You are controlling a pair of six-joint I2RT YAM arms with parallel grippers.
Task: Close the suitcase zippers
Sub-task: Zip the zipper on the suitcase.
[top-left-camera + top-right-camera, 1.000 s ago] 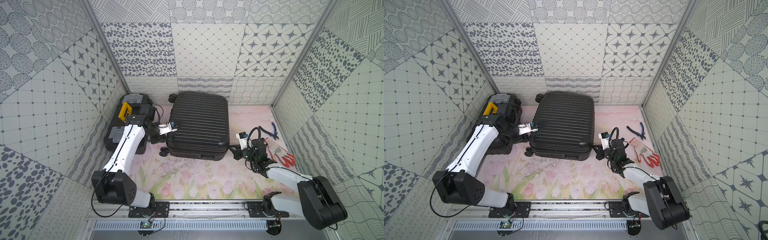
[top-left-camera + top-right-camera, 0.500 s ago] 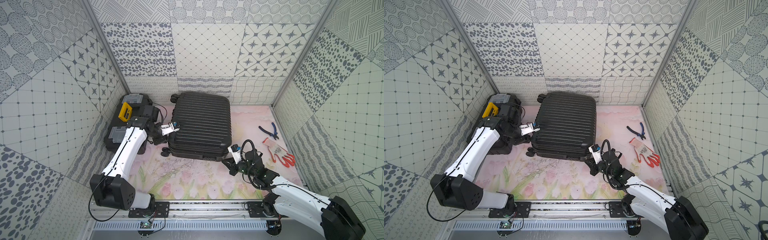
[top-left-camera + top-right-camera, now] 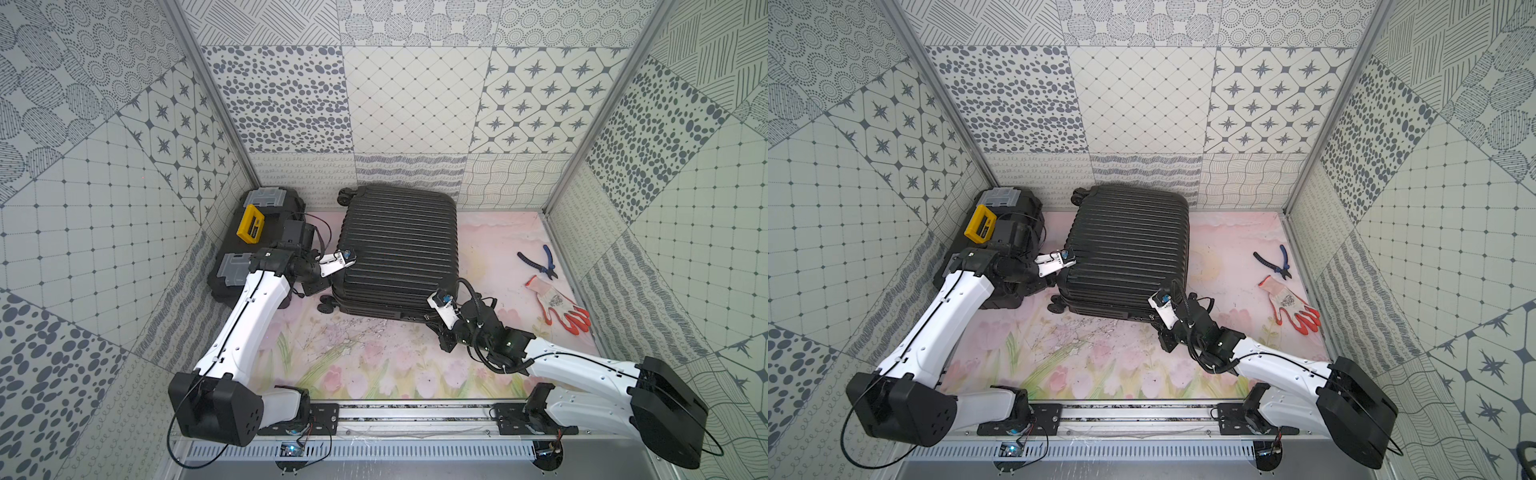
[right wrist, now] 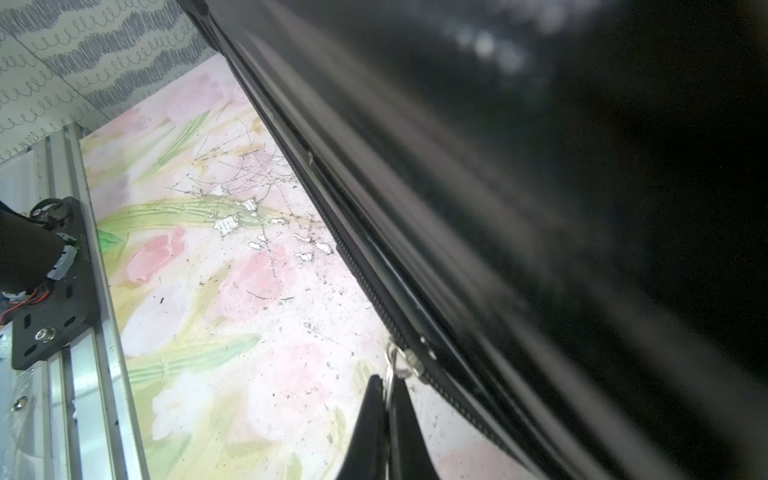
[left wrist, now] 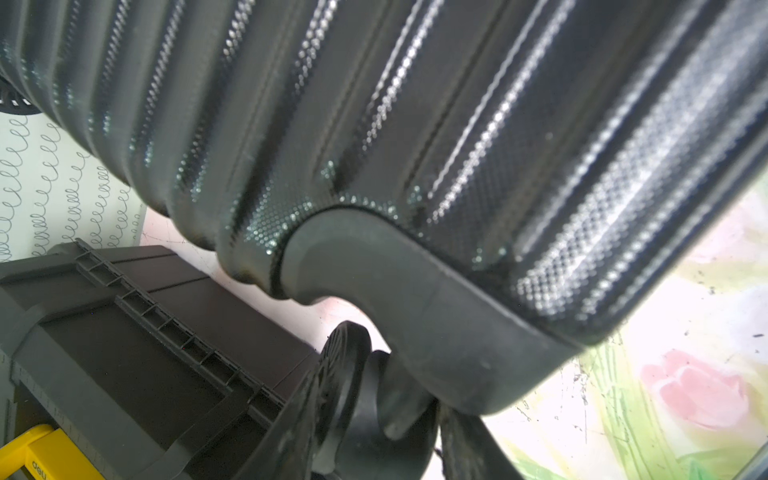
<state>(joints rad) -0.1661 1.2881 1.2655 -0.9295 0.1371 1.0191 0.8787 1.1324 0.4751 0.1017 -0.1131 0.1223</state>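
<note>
Right gripper (image 4: 386, 384) pinched on the pull tab (image 4: 391, 362).
Zip track (image 4: 365, 282) runs ahead along the suitcase (image 3: 399, 249) near edge.

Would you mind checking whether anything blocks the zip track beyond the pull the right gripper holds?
Nothing visible does: the right gripper is shut on the pull tab, and the zip track beyond runs bare along the suitcase.

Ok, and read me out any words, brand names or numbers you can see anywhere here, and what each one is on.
"deli": small dark letters on the yellow handle of the toolbox, in the left wrist view; it sits at the picture's edge, so this reading is likely, not certain.
Print on the back of the work glove: too small to read.
Suitcase and pliers: no text visible.
</note>
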